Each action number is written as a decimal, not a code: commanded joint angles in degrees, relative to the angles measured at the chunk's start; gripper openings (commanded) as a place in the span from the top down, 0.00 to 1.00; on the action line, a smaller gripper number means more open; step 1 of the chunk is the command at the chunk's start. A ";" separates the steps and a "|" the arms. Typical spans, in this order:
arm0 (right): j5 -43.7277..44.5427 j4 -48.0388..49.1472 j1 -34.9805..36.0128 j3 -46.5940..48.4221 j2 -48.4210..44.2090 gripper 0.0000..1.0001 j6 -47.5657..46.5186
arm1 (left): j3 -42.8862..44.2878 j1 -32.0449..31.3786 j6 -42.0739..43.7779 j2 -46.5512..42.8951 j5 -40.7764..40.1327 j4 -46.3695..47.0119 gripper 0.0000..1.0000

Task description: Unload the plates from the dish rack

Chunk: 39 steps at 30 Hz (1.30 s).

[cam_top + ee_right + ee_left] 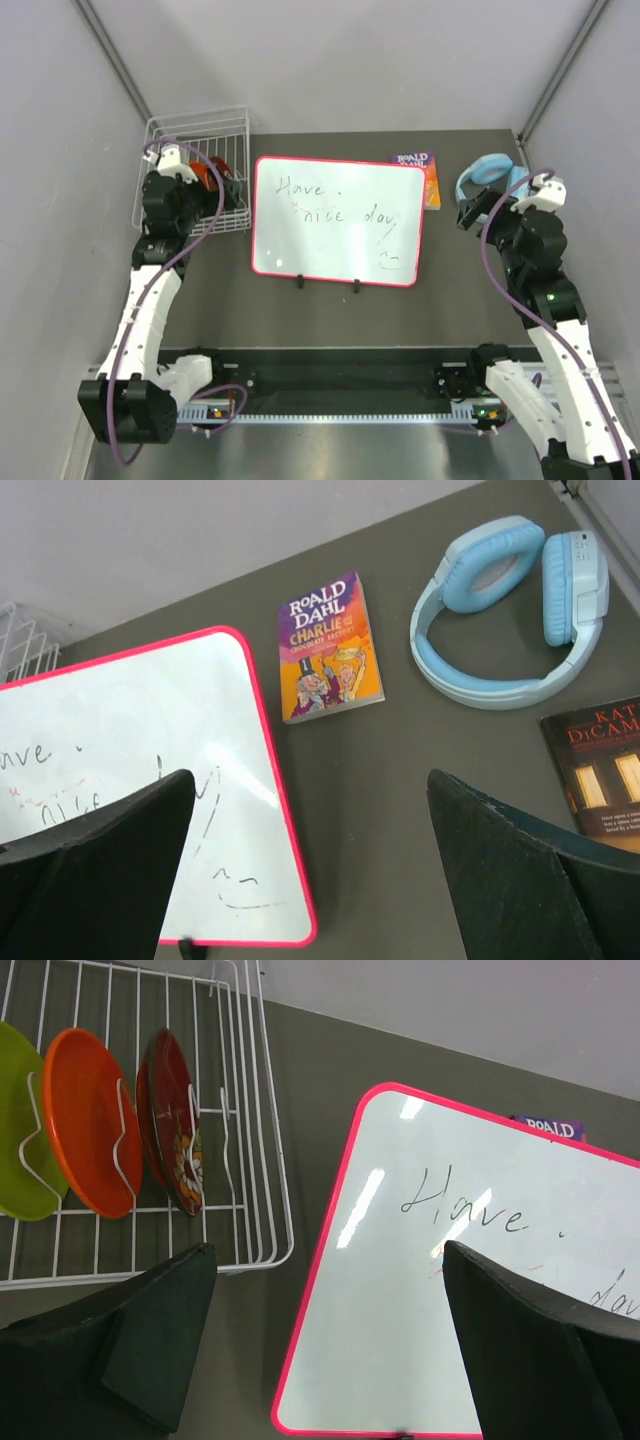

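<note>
My left end effector (320,1260) is spread wide beside the white wire dish rack (255,1160) at the far left corner of the desk (310,1070), so I would pinch the nearest upright dark red flowered plate (172,1110) by its rim, avoiding the wires.

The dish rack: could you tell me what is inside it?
The dish rack holds three upright plates: lime-yellow plate, orange plate and dark red plate. The rest is cropped, or hidden by the left arm.

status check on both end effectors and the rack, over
Open, empty: left end effector near the dish rack, right end effector. Racked upright: lime plate, orange plate, dark red plate. Whiteboard beside rack.
</note>
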 commanded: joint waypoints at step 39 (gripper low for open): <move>-0.55 7.77 0.44 -6.36 12.90 0.01 -8.68 | 4.72 -0.03 5.02 38.22 -22.68 33.53 0.58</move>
